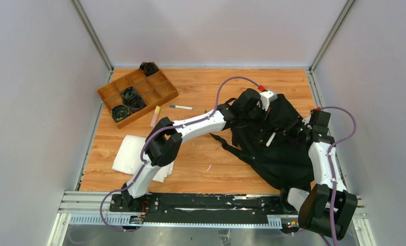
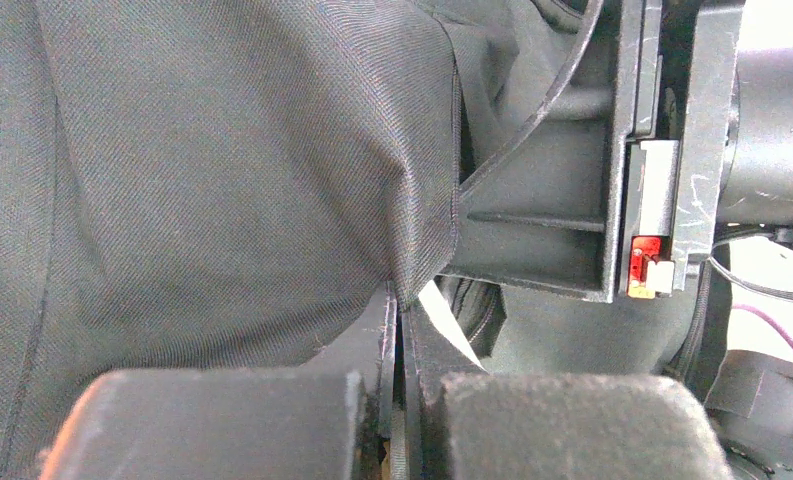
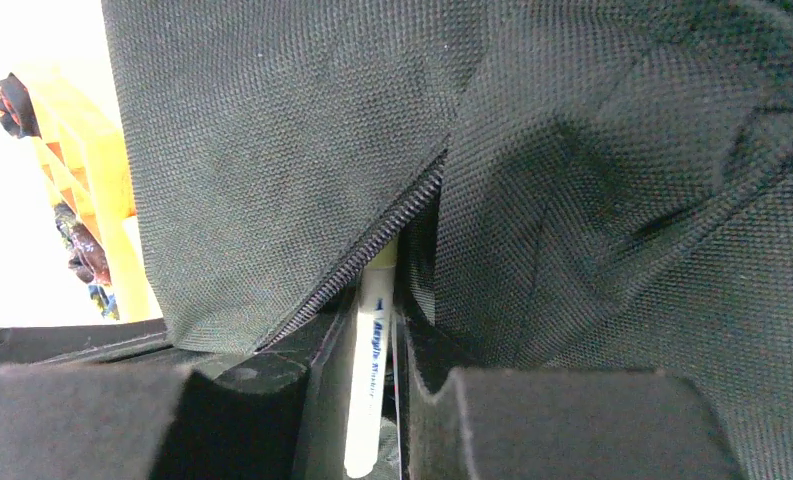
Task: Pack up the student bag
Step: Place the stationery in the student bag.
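Right gripper (image 3: 372, 420): we log its jaws slightly apart, with a white marker (image 3: 374, 330) between them, its tip at the zipper of the student bag (image 1: 285, 159). Left gripper (image 2: 397, 400): clamped on the bag's fabric edge. We find the bag slumped on the right side of the table (image 1: 206, 169).

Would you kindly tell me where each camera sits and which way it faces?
Top external: above and behind, looking down on the table; left arm and right arm show.
Left wrist: behind the left gripper, facing the student bag; fingers show.
Right wrist: behind the right gripper, facing the zipper and marker; fingers show.
Shared: all see the student bag.
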You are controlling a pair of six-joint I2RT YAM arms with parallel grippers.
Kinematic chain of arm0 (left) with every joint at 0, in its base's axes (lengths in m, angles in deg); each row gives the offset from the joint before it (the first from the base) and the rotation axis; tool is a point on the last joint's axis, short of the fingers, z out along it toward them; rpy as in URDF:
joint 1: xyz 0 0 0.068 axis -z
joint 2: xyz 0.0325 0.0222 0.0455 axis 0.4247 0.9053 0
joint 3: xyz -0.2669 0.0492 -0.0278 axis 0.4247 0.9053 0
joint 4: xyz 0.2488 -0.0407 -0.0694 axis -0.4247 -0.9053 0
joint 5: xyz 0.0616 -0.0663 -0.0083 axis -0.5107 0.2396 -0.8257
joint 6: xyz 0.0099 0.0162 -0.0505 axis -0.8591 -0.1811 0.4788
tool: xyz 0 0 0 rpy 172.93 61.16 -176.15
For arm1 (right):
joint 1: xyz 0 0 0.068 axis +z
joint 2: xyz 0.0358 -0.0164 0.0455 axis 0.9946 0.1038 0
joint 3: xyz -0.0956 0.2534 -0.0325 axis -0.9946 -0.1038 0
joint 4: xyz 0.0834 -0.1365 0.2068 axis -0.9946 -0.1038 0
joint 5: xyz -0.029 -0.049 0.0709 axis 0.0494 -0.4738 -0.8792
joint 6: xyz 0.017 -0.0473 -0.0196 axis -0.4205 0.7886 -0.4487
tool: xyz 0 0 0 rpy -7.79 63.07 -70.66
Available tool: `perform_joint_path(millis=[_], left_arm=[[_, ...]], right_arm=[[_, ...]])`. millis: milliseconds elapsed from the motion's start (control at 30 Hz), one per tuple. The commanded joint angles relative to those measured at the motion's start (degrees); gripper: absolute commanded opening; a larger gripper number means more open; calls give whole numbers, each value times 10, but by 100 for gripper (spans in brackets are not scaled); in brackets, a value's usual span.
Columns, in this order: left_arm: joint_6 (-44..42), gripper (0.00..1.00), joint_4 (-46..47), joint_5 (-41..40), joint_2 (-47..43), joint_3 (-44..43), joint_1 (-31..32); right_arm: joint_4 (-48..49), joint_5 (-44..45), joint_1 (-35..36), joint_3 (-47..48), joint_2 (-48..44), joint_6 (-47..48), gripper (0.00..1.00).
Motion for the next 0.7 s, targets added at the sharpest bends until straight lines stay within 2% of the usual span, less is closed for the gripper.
perform_joint_path(millis=[0,133,233,333,400,467,600,667], left_arm=[[11,0,32,31,-35,-4,3],[12,0,33,33,-34,-4,2],[13,0,33,33,-33,-2,2],[15,0,36,34,-34,0,2],[18,0,37,35,-34,1,2],[19,0,39,35,-33,2,2],[23,0,41,36,-32,4,2],[25,0,42,39,-30,3,2]], right_arm=[[-9,-15,6,-1,5,0,24],[-19,-22,9,0,6,5,37],[-13,-24,13,-7,9,0,37],[2,-29,13,-14,14,-8,26],[5,-30,13,-11,17,-9,10],[4,-27,13,-2,19,-8,1],[3,-14,13,19,27,-8,0],[-4,-19,13,28,37,2,11]])
